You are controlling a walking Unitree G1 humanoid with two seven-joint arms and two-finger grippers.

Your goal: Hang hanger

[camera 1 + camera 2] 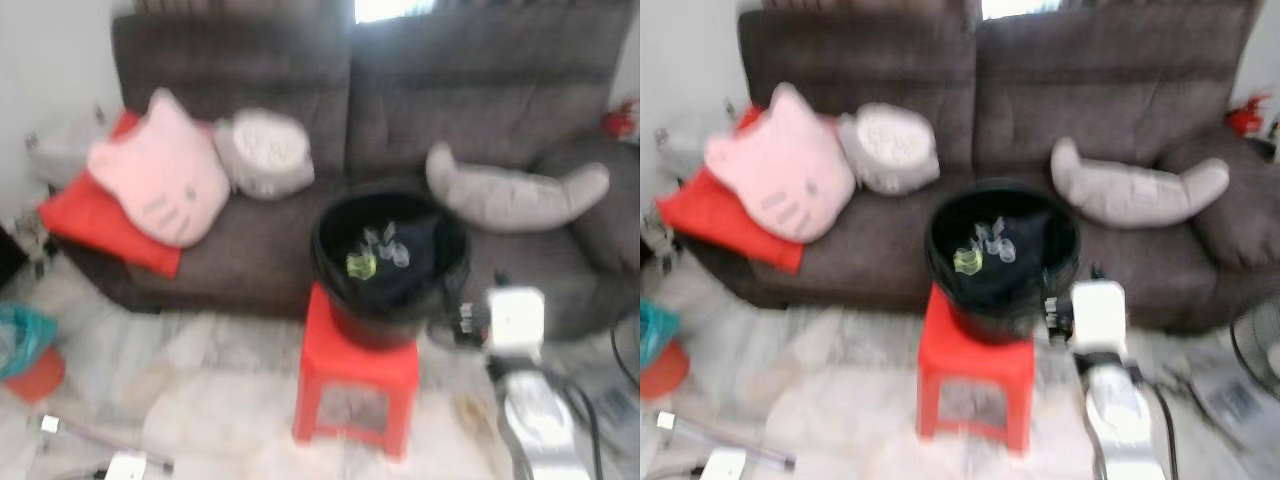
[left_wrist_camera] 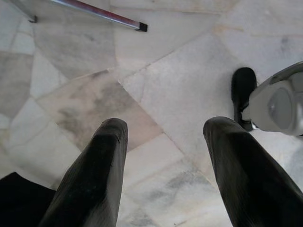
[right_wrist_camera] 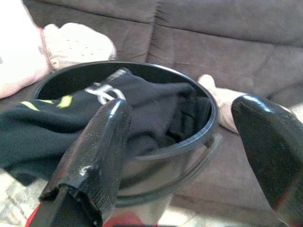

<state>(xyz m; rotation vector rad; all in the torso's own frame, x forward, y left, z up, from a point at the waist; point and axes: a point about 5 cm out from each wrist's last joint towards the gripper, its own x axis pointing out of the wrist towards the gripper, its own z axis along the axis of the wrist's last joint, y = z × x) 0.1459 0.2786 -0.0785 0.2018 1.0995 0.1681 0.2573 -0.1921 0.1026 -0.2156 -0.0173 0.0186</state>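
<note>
A black bucket point(image 1: 375, 325) stands on a red plastic stool point(image 1: 355, 390) in front of a dark brown sofa point(image 1: 480, 90). Inside lies a dark garment point(image 3: 142, 101) with white and yellow-green print. My right arm point(image 1: 516, 322) reaches up beside the bucket's right side. Its gripper point(image 3: 181, 104) is open, level with the rim point(image 3: 208, 135), and holds nothing. My left gripper point(image 2: 166, 125) hangs open over the marble floor point(image 2: 180, 80), also holding nothing. I can make out no hanger in these blurred views.
On the sofa lie a pink cat cushion point(image 1: 160, 170), a red cushion point(image 1: 95, 225), a round grey cushion point(image 1: 265, 150) and a long grey one point(image 1: 515, 190). A metal rod point(image 1: 100, 440) lies on the floor at the front left, near a teal and red item point(image 1: 25, 350). A fan point(image 1: 1255, 340) stands at the right.
</note>
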